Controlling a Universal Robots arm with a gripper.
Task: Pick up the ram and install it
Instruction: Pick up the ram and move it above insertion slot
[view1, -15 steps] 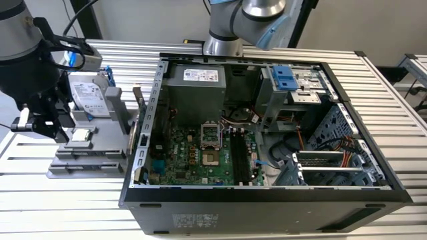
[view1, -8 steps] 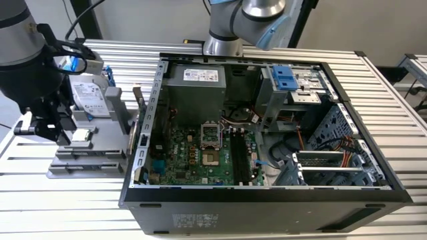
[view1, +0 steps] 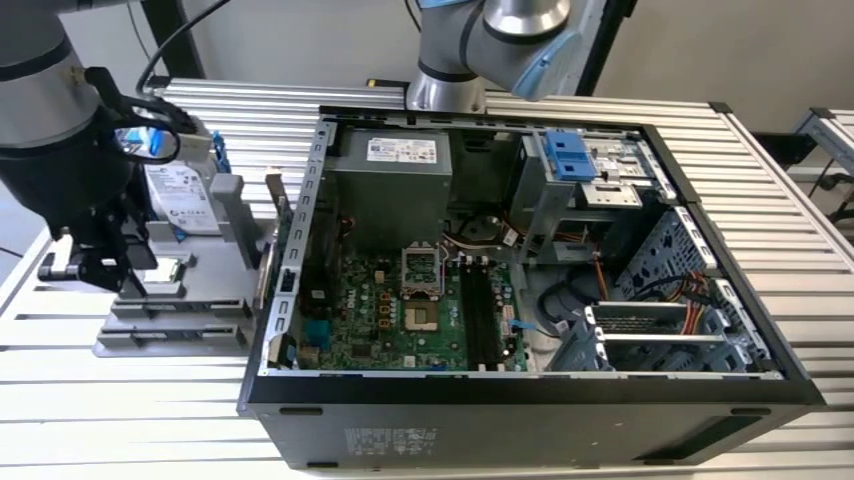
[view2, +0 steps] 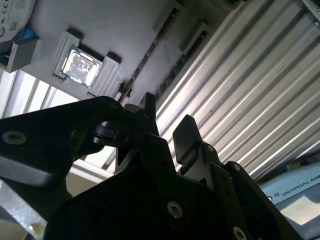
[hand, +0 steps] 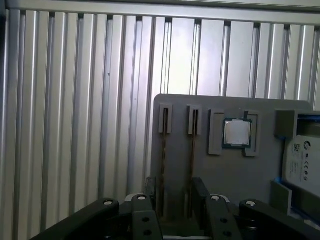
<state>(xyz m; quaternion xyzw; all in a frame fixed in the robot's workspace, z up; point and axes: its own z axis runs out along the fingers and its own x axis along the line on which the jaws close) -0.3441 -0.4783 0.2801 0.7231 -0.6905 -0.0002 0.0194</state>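
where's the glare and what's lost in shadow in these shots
In the second wrist view the chip glares white, the ribbed table flares, and the claw is a backlit black shape; in the first wrist view the table shines and the claw is dark; the exterior view is evenly lit, the computer case shaded inside.

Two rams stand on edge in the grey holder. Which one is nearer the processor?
The ram right beside the processor. The other ram stands further off, along the holder's edge.
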